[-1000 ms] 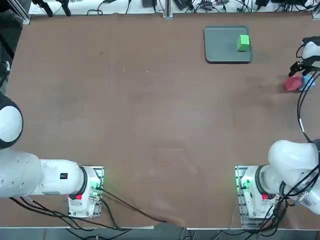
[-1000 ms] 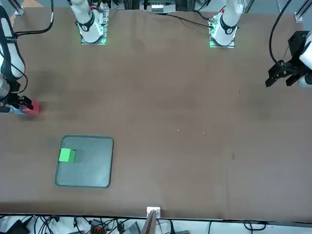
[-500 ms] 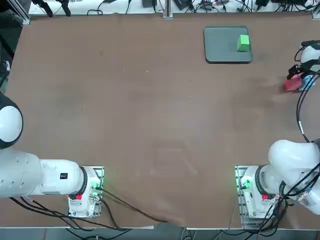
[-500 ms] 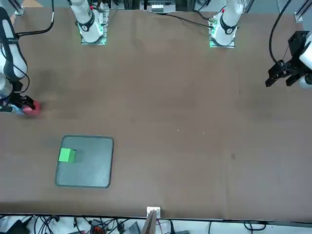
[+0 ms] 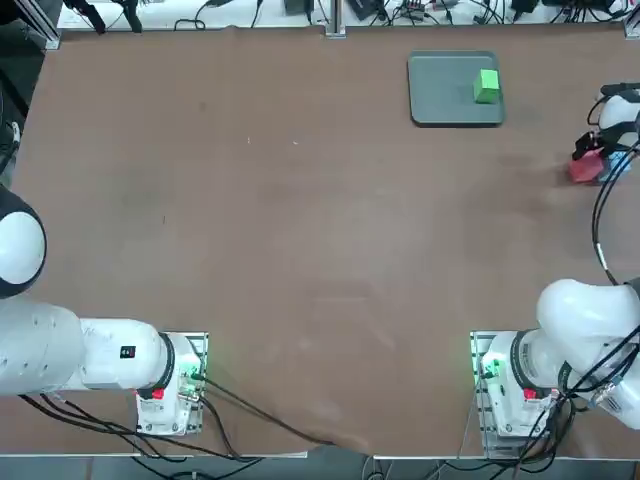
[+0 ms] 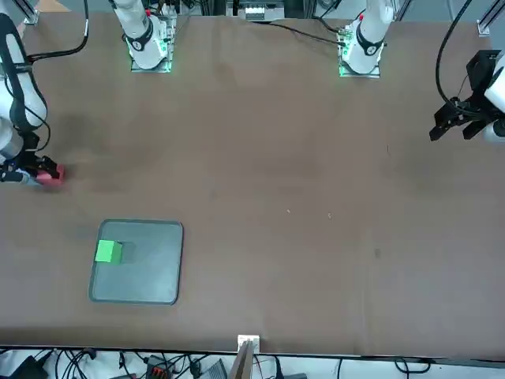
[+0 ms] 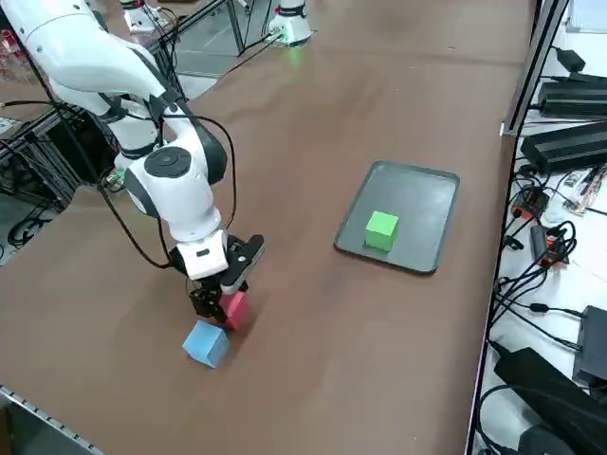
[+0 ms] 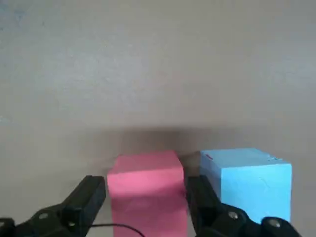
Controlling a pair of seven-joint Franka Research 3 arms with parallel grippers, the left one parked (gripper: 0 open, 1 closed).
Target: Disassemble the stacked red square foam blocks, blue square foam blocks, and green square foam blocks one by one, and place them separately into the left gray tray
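One brown table (image 5: 300, 220), cables (image 7: 555, 237) along edge.

obstacle: blue cube (image 8: 245, 180) beside one finger (image 8: 210, 202) | table (image 5: 300, 200) elsewhere open

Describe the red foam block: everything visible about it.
The red foam block is a small pinkish-red cube of matte foam, sitting upright on the brown table, outside the gray tray. The blue block stands close beside it. The right gripper straddles it, fingers open on either side, not yet squeezing.
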